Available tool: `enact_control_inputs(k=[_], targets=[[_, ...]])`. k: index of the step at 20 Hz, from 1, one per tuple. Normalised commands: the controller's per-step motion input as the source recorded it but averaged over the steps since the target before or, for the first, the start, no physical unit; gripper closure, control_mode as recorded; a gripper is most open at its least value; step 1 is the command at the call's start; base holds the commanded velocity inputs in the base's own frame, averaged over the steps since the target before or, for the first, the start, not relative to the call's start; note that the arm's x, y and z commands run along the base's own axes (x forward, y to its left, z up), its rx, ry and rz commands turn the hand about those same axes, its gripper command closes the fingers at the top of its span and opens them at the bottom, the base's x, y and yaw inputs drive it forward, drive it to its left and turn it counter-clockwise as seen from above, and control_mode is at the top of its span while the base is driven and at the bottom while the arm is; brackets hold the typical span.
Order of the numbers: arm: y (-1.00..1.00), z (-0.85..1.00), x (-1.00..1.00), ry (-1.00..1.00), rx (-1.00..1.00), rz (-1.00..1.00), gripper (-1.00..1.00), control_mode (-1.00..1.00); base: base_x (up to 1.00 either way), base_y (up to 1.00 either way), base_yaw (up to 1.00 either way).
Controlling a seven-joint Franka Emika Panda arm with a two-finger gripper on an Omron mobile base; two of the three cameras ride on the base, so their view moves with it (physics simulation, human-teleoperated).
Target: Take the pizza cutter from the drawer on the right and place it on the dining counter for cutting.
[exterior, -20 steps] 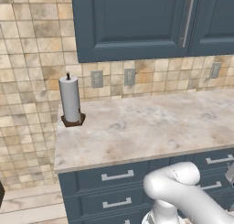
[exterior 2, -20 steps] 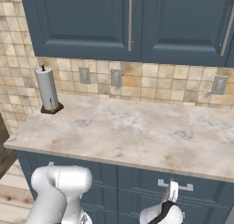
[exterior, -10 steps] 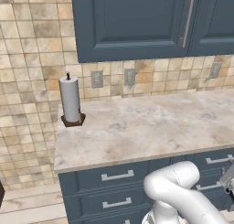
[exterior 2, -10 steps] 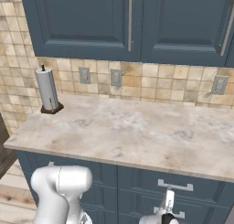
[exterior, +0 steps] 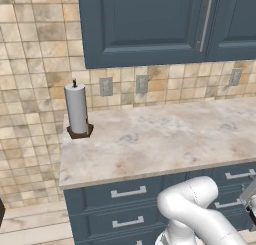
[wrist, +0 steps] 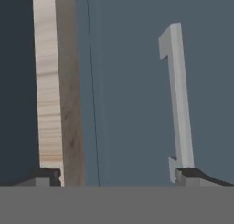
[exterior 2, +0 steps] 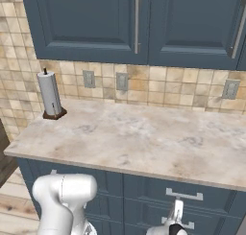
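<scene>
The drawer [exterior 2: 206, 193] is the navy front on the right, just under the marbled worktop, and it is closed. Its silver bar handle [exterior 2: 184, 194] runs horizontally; in the rolled hand view the handle [wrist: 179, 99] stands upright. My gripper [exterior 2: 175, 220] hangs low in front of that drawer row, a little below the handle. In the hand view my gripper [wrist: 116, 177] is open wide, and its right fingertip [wrist: 192, 175] lines up with the bar's near end. Nothing sits between the fingers. The pizza cutter is hidden. The dining counter is out of view.
A marbled worktop [exterior 2: 144, 143] backed by tan tiles runs above the drawers, its pale edge [wrist: 50, 90] seen in the hand view. A paper towel roll [exterior 2: 50, 95] stands at its far left. Tall navy cabinet doors [exterior 2: 96, 23] hang overhead. More drawers [exterior: 127, 192] lie to the left.
My hand has sunk a little lower in front of the drawer row. The jaws stay wide apart, and the drawer stays closed.
</scene>
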Motion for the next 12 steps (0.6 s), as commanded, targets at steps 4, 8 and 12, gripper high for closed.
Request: enact_control_inputs(k=[4,8,12], targets=[[-0.01,-0.14,0.19,0.0,0.0,0.0,-1.0,-1.0,0.0,0.0,0.0],[-0.03,-0.21,0.22,0.02,0.0,0.0,-1.0,-1.0,0.0,0.0,0.0],[-0.14,-0.32,0.22,0.0,0.0,0.0,-1.0,-1.0,0.0,0.0,0.0]])
